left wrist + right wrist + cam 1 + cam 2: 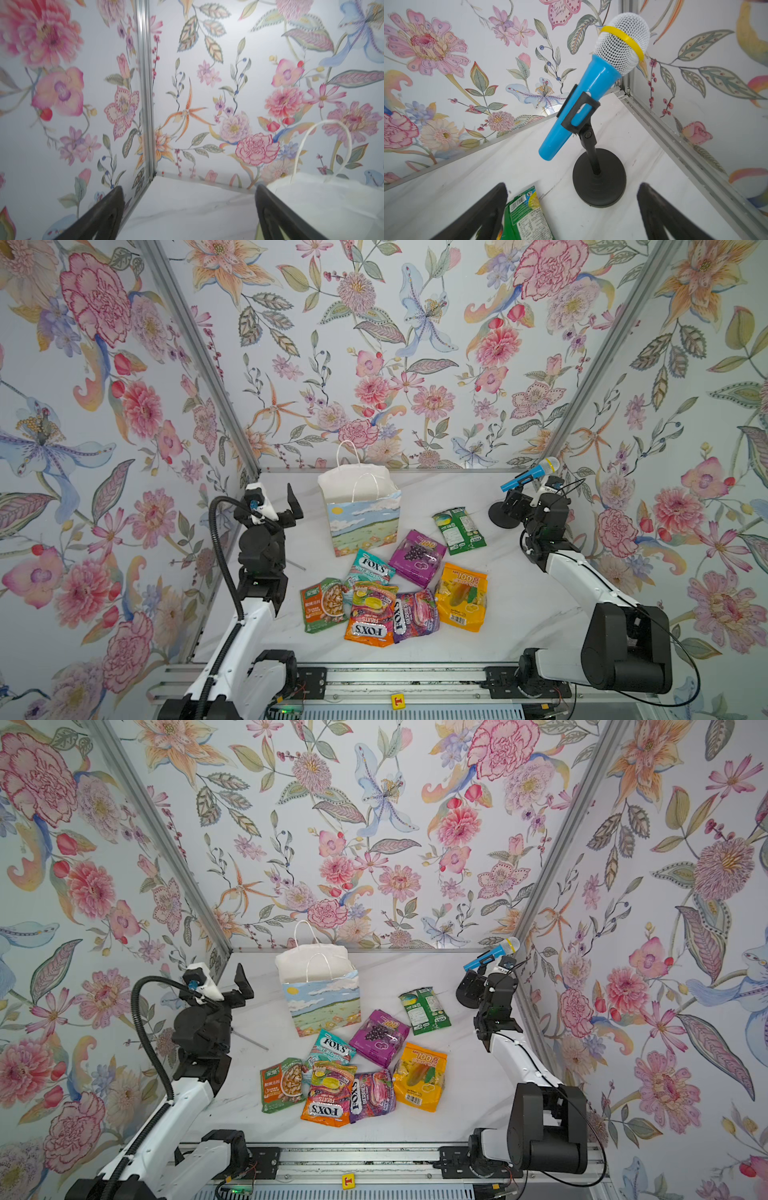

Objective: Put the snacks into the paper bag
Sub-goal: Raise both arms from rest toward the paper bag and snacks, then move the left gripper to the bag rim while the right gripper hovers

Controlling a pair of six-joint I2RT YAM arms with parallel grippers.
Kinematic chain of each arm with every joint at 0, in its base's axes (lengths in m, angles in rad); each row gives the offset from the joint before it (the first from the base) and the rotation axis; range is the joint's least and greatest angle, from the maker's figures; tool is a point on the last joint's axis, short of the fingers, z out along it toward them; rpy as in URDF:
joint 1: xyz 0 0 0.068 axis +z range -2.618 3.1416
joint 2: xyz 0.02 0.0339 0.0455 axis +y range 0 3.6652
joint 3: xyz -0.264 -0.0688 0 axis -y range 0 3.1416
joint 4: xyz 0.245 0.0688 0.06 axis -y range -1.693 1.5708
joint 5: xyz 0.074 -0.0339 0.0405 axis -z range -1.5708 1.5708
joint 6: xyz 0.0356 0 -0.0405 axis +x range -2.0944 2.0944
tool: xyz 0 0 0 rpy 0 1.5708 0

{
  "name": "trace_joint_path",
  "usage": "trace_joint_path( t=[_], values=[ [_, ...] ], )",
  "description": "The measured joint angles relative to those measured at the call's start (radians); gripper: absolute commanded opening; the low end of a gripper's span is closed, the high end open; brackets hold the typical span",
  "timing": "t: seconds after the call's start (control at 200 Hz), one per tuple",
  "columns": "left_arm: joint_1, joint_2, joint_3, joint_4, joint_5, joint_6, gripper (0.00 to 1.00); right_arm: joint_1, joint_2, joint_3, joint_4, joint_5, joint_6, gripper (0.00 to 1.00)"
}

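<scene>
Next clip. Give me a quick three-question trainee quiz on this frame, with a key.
1. True or false: the paper bag lies flat on its side.
2. How many snacks lie on the table?
3. Fill in: the packet nearest the microphone stand is mainly ____ in colour.
Key: 1 false, it stands upright; 2 seven; 3 green.

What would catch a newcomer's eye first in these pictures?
The loud floral wallpaper covering all three walls strikes first. On the white table, a painted paper bag stands upright mid-back, with bright snacks strewn just in front of it. A blue microphone on a black stand sits in the back right corner.
</scene>
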Motion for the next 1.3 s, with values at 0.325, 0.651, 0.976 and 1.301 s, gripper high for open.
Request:
trace_joint_path(
  t=[0.325, 0.651, 0.976, 1.301],
  values=[
    [0.007, 0.469, 0.906, -0.849, 0.235, 0.034, 0.82, 0.050, 0.068, 0.086, -0.325, -0.126, 0.073, 1.00],
    [-0.077, 0.679, 1.071, -1.289, 0.255, 0.179, 0.82, 0.052, 0.068, 0.105, -0.404, -0.179, 0.076, 1.00],
    [-0.118, 0.822, 1.268, -1.371, 0.267, 0.311, 0.72, 0.052, 0.068, 0.110, -0.420, -0.229, 0.075, 1.00],
    [-0.118, 0.965, 1.400, -1.447, 0.290, 0.375, 0.70, 0.051, 0.068, 0.124, -0.443, -0.265, 0.075, 1.00]
  ],
)
